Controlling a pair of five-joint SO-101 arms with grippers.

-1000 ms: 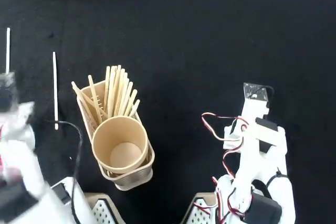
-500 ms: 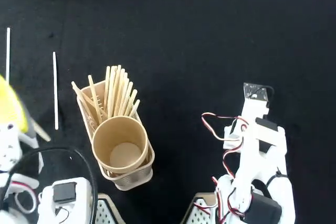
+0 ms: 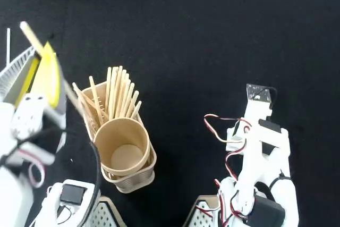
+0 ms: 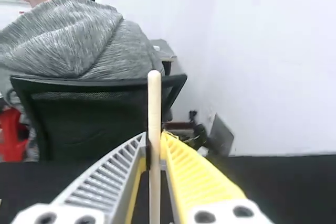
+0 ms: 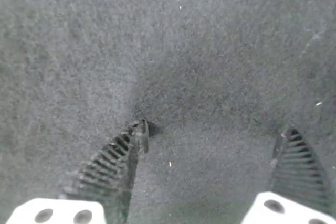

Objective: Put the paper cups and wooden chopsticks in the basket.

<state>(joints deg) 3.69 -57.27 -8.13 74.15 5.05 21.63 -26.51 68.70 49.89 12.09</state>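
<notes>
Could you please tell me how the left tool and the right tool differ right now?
The left tool is shut on a chopstick; the right tool is open and empty. The left tool is up off the table, facing the room; the right tool points down at the table. Both have ribbed fingers.

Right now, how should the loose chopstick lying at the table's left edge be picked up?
Take the chopstick probably near its middle, from straight above, pinching across its thin width: it lies flat on the table, so only its long sides can be caught.
</notes>
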